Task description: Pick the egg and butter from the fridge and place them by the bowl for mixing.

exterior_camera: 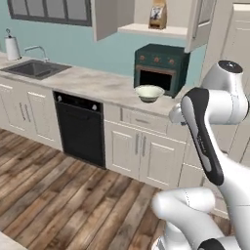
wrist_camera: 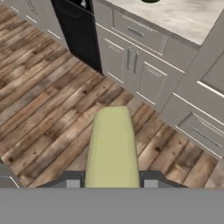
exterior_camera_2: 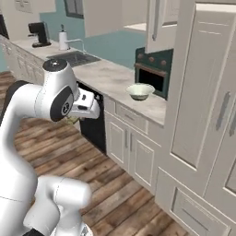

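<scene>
1. The tool (wrist_camera: 111, 183) is closed on a pale yellow block, by its look the butter (wrist_camera: 111, 148), whose long axis runs straight out from between the fingers.
2. The bowl (exterior_camera: 149, 93) sits on the table (exterior_camera: 97, 84), just in front of the dark green toaster oven (exterior_camera: 161, 68).
3. In the hand view the tool hangs over the wood floor (wrist_camera: 48, 100), out in front of the base cupboards (wrist_camera: 135, 65) below the table.
4. From the tool, the bowl lies ahead and higher up, so I judge the butter must rise and travel forward over the table edge to land beside the bowl.
</scene>
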